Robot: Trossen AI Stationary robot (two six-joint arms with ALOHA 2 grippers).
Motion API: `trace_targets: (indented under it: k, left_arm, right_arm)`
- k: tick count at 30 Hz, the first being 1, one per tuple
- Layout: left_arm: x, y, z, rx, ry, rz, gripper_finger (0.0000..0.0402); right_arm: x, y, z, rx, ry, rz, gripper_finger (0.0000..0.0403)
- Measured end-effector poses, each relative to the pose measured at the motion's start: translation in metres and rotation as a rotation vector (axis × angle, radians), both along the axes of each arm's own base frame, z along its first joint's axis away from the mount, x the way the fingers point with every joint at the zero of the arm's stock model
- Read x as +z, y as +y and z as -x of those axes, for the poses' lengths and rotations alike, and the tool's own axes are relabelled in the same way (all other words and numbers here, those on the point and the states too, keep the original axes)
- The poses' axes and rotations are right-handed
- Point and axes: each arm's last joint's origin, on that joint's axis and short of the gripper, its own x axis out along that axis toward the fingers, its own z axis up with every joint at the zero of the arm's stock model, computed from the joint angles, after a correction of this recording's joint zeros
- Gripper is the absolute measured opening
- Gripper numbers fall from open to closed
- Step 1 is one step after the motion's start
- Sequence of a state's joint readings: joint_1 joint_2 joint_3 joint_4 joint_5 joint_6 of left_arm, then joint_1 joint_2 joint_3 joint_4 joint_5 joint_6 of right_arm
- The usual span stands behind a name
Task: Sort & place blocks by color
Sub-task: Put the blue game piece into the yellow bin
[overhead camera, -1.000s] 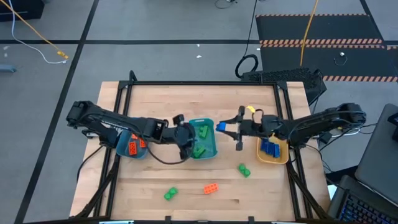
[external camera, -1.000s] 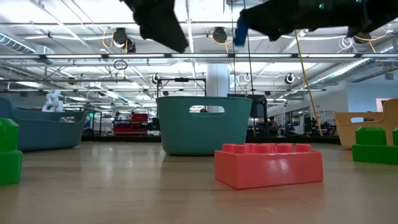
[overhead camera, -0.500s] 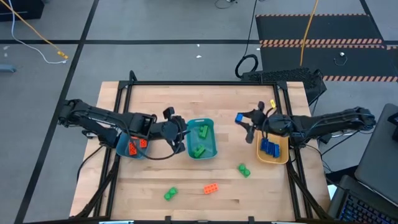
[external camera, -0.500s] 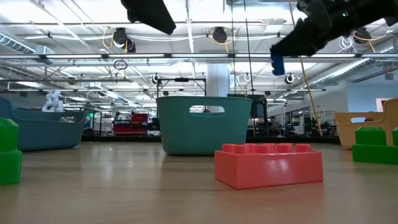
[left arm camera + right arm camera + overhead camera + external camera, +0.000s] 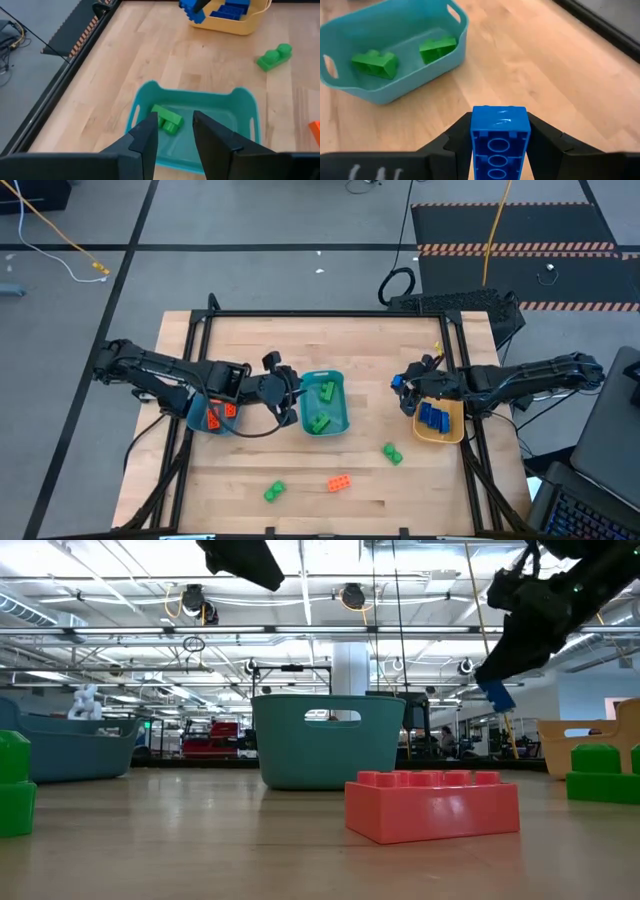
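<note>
My right gripper [image 5: 400, 383] is shut on a blue block [image 5: 499, 135] in the air, just left of the yellow-tan bowl [image 5: 440, 432], which holds blue blocks [image 5: 433, 416]. My left gripper [image 5: 283, 395] is open and empty above the left rim of the middle teal bin [image 5: 338, 423]. Two green blocks [image 5: 320, 406] lie in that bin. The left teal bin [image 5: 199, 421] holds orange blocks [image 5: 213, 416]. On the table lie a green block [image 5: 392, 453], another green block [image 5: 274, 492] and an orange block [image 5: 339, 483]. My right gripper pinches the blue block by its two long side faces [image 5: 476, 131], one finger on each. The fingers slant down from the table's right side. The block is lifted clear and, in the low view, hangs tilted below the fingers [image 5: 497, 695].
A black frame [image 5: 320, 314] runs along the table's far edge and sides. Bare wood lies between the middle bin and the bowl and along the far part of the table. The three loose blocks sit near the table's near edge.
My right gripper has carried the blue block toward the table's right edge, from beside the middle bin to beside the yellow-tan bowl. Over the last half second it came lower, and the block tipped. My left gripper drew back a little toward the left, then held still.
</note>
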State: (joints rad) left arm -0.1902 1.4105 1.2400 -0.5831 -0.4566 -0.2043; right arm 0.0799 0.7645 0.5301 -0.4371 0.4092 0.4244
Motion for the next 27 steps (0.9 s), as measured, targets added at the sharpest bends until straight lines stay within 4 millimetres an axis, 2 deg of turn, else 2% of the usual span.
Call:
trace_targets:
  k: [6, 16, 21, 27]
  left_arm:
    - [0.0, 0.0, 0.0, 0.0, -0.002, 0.001, 0.0124]
    - [0.001, 0.0, -0.001, 0.0, -0.011, 0.003, 0.0124]
    - [0.001, 0.0, -0.001, -0.001, -0.009, -0.01, 0.0124]
    - [-0.001, 0.007, -0.004, 0.075, -0.018, -0.05, 0.0124]
  right_arm:
    - [0.006, 0.002, 0.001, 0.017, -0.022, -0.093, 0.0136]
    - [0.009, 0.002, 0.002, 0.017, -0.026, -0.093, 0.0136]
    - [0.004, 0.001, 0.008, -0.02, 0.043, -0.115, 0.0136]
    - [-0.003, -0.001, 0.019, -0.118, 0.141, -0.178, 0.0136]
